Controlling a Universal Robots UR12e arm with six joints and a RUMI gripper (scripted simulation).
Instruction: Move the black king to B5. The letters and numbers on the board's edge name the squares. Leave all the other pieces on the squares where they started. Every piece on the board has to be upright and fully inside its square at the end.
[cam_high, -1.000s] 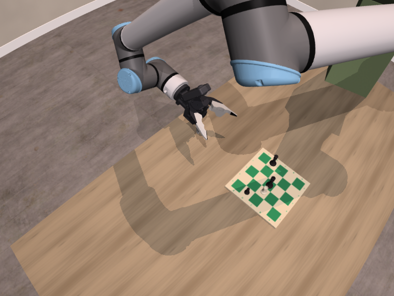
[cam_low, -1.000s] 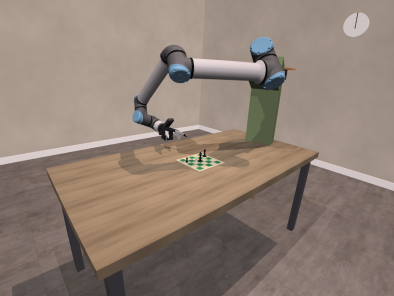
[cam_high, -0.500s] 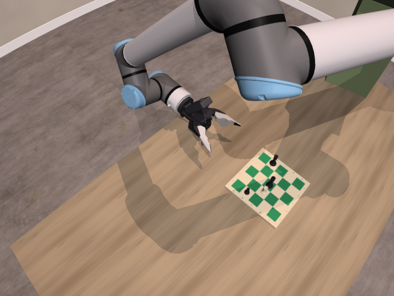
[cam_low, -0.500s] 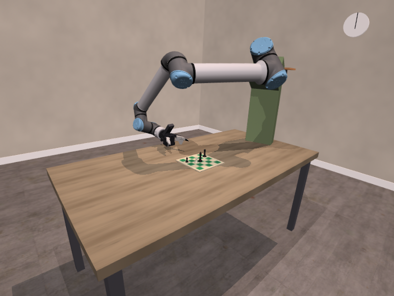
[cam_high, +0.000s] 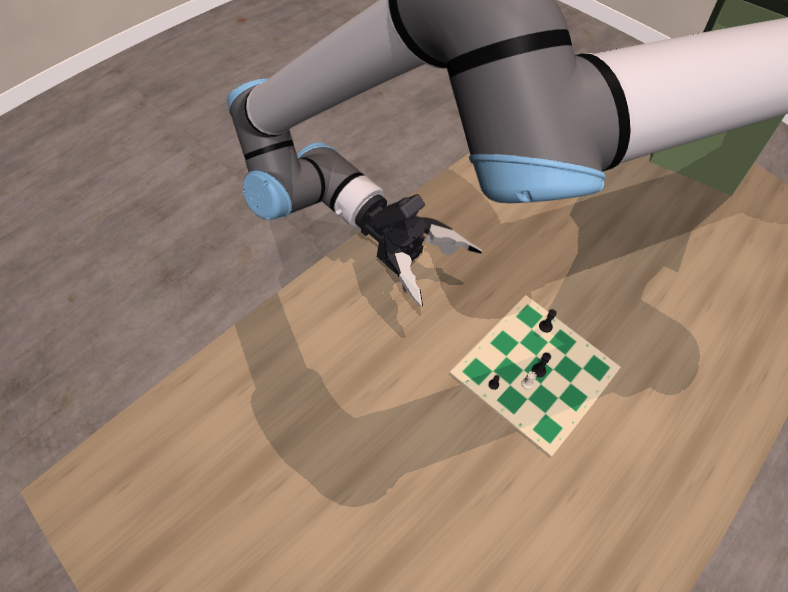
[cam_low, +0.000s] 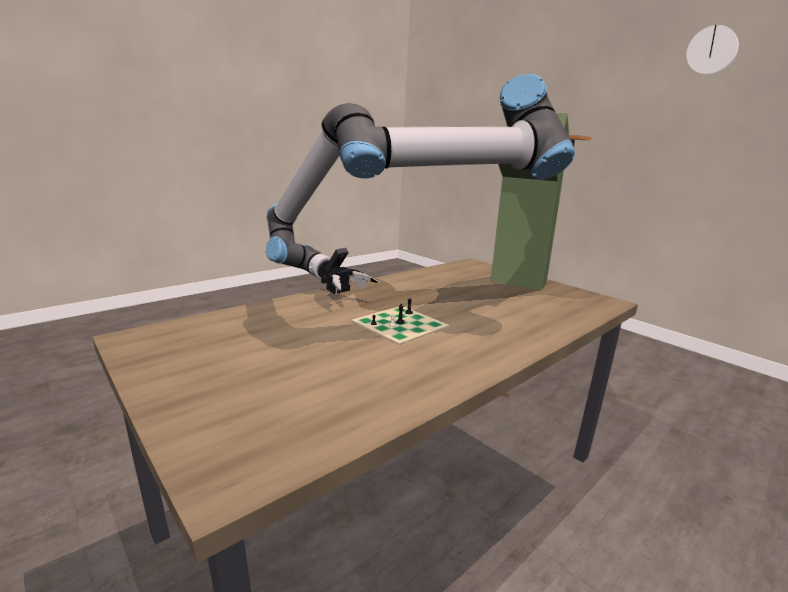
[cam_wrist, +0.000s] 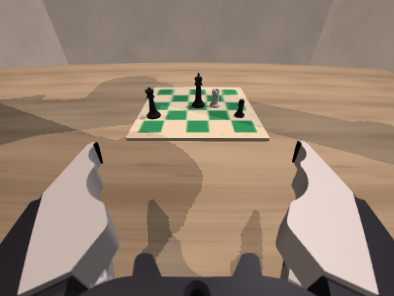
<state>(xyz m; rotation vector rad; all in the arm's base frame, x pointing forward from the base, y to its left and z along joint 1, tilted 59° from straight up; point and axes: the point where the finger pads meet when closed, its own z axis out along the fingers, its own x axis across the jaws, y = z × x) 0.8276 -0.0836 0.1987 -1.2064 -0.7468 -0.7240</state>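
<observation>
I've got the gripper (cam_wrist: 197, 152) wide apart & empty, low over table, well short of board (cam_wrist: 197, 131); black king (cam_wrist: 198, 91) untouched, whole B5 move left.

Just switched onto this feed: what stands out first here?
The long arm sweeps across the table, its gripper open and empty, low over the wood short of the board. The small green-and-cream chessboard holds four upright pieces: the tall black king mid-board beside a white piece, and two more black ones.
</observation>
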